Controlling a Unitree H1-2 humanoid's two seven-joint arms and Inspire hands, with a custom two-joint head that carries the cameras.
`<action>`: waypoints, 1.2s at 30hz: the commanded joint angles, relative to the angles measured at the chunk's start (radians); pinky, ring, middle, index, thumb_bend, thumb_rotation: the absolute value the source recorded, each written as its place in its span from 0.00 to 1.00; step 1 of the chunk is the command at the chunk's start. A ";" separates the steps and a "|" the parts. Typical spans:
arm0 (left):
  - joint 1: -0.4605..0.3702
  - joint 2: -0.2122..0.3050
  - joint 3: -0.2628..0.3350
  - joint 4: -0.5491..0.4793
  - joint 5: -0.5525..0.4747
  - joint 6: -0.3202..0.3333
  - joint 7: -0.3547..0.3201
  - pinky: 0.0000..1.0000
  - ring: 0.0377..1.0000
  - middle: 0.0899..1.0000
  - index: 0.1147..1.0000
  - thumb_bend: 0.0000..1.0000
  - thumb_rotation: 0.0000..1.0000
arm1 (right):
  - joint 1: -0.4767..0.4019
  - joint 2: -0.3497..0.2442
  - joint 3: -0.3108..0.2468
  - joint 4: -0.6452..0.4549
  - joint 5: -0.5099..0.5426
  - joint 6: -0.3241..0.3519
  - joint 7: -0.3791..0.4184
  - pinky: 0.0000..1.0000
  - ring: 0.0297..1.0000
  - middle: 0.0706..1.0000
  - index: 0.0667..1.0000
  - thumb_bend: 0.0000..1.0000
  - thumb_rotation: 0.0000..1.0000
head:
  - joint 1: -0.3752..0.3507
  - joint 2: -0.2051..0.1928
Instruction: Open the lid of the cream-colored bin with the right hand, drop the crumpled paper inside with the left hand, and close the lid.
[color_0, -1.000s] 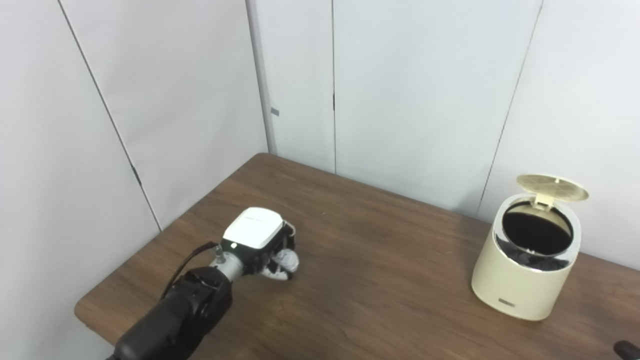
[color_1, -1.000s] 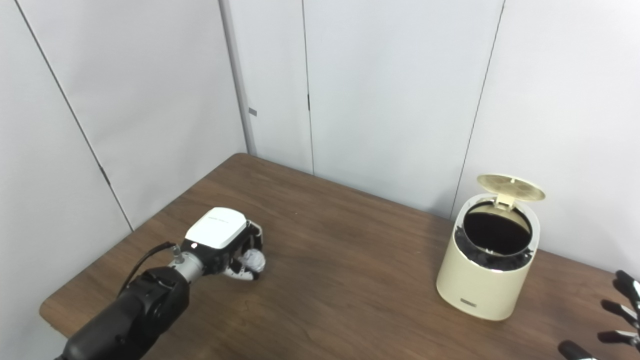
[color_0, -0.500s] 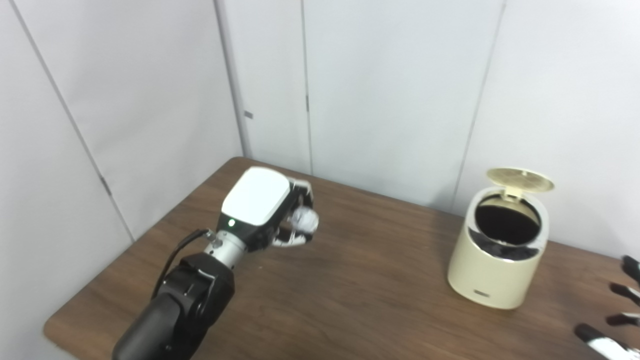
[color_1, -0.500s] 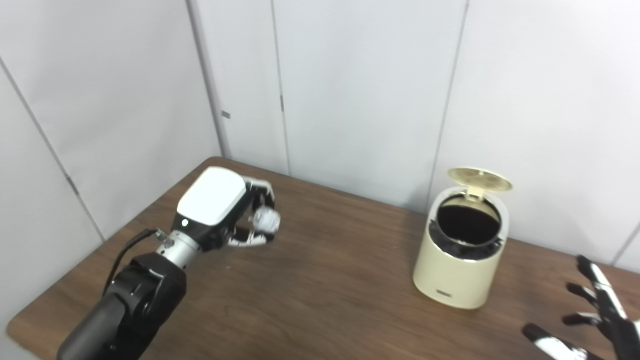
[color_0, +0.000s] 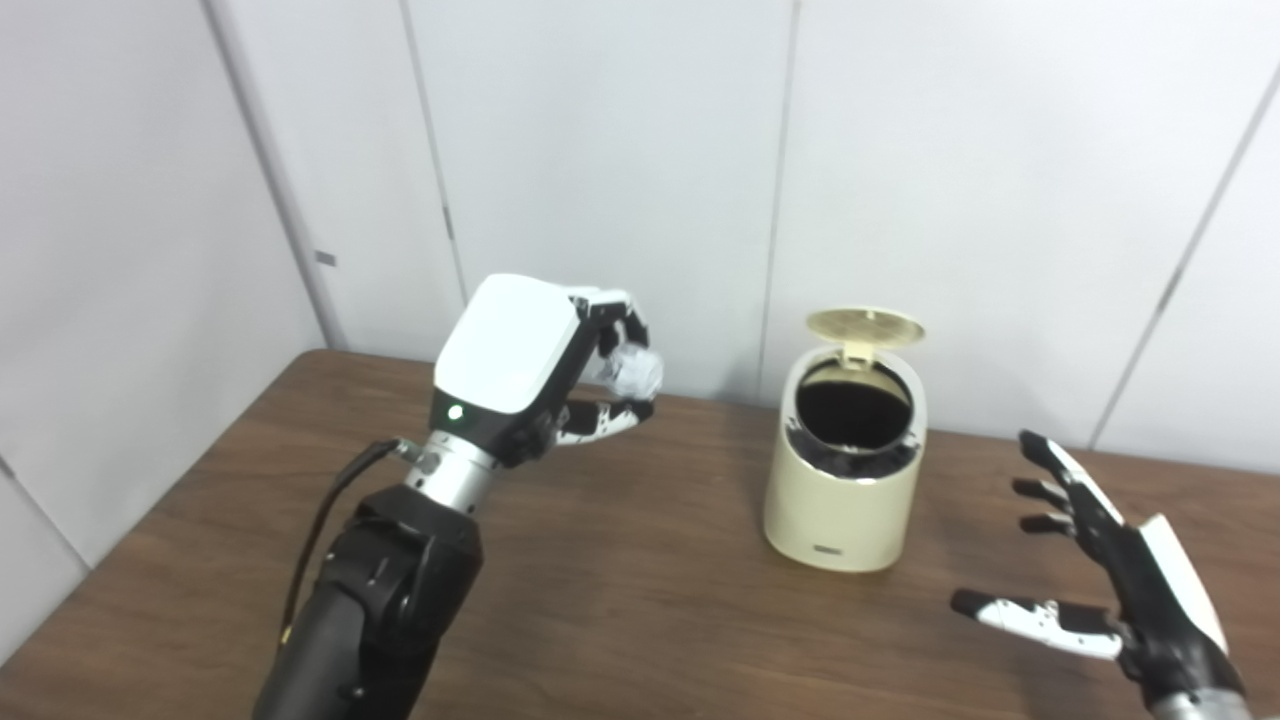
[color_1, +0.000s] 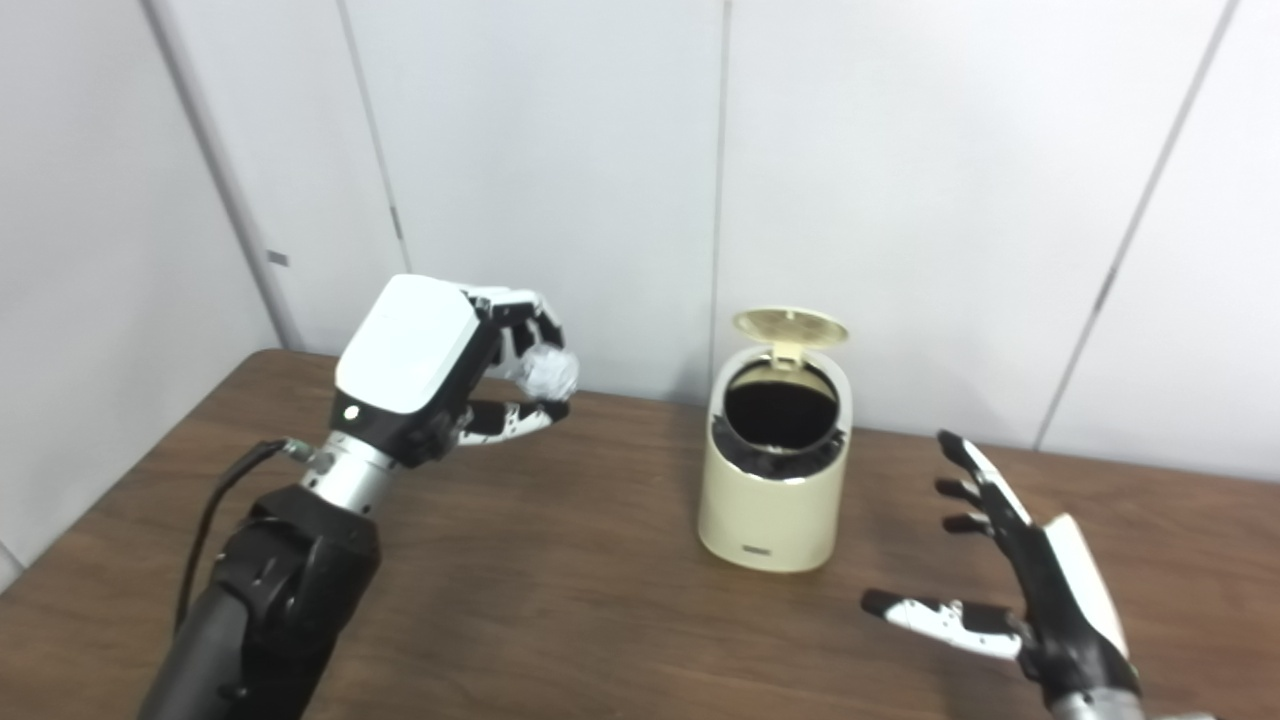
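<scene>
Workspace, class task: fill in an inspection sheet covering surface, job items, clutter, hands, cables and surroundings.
Surface: brown wooden table.
Job items: cream bin upright on the table, lid raised, dark inside; paper ball held above the table, left of the bin.
Clutter: nothing seen.
Hands: left hand shut on the paper ball; right hand open, fingers spread, right of the bin, apart from it.
Cables: black cable along the left wrist.
Surroundings: plain white wall panels.

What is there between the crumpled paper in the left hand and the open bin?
Nothing: in both eye views only bare table and wall separate the crumpled paper, held up in the left hand, from the cream-colored bin.
</scene>
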 joint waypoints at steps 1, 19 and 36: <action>-0.075 -0.026 -0.009 0.020 -0.009 -0.031 0.075 0.35 0.35 0.41 0.47 0.50 0.00 | -0.035 -0.008 -0.001 -0.012 -0.003 -0.046 -0.018 0.68 0.82 0.91 0.90 0.80 0.27 | -0.025 -0.007; -0.224 -0.165 -0.104 0.327 -0.083 -0.124 0.259 0.39 0.36 0.42 0.47 0.50 0.00 | -0.020 0.056 0.031 -0.041 -0.073 -0.006 -0.048 0.66 0.81 0.90 0.90 0.81 0.29 | -0.220 -0.040; -0.267 -0.205 -0.163 0.439 -0.091 -0.123 0.297 0.35 0.34 0.40 0.47 0.50 0.00 | -0.017 0.063 0.039 -0.056 -0.090 0.014 -0.045 0.65 0.82 0.92 0.91 0.79 0.32 | -0.242 -0.041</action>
